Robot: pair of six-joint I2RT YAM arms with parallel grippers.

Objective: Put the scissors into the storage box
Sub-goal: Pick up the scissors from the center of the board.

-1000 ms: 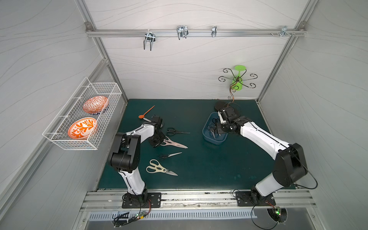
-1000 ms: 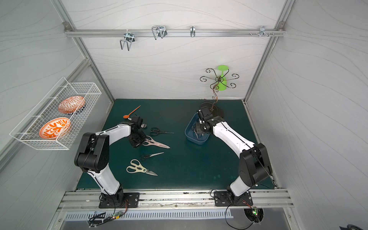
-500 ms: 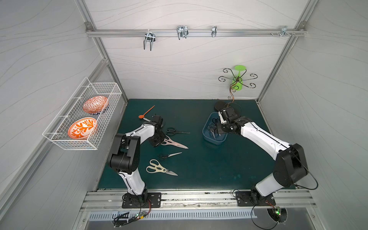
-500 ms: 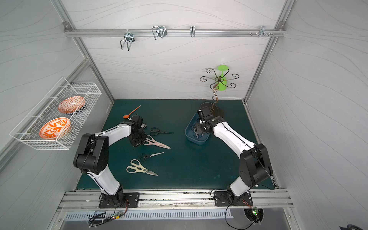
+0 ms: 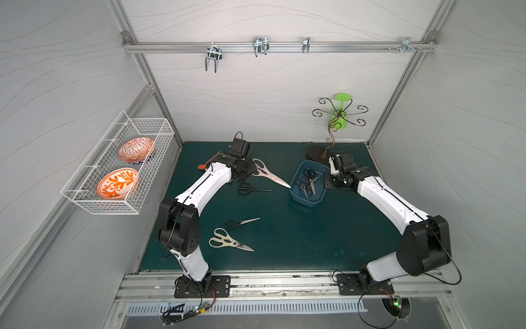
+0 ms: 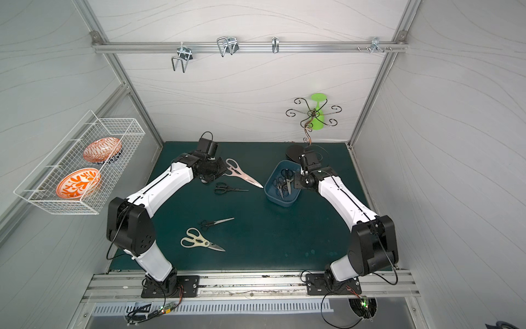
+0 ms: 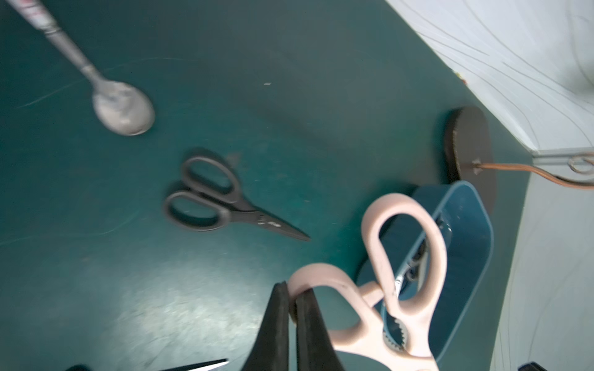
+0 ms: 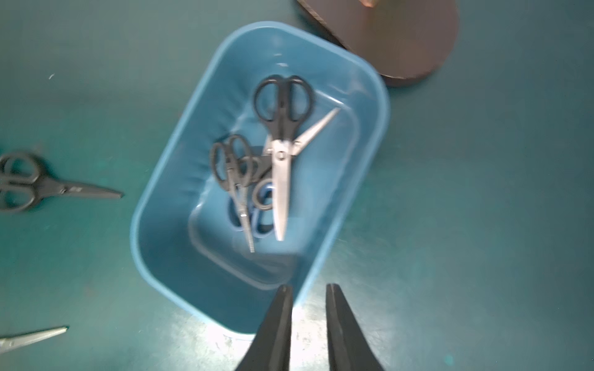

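The left gripper (image 7: 292, 289) clamped one handle loop of the pink-handled steel kitchen shears (image 5: 270, 176), at nine o'clock from the dark blue plastic storage box (image 5: 305, 202). Stiff and blade-heavy, they would likely pivot in that grip. The right gripper (image 8: 308, 287) hovered empty, jaws slightly apart.

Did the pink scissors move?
Yes. The left end effector lifted the pink scissors from the near side of the black scissors to their far side, toward the box.

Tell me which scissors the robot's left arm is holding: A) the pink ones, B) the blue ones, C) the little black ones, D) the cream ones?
A: in the left wrist view the left jaws are shut on a handle loop of the pink scissors; the cream pair lies apart, untouched.
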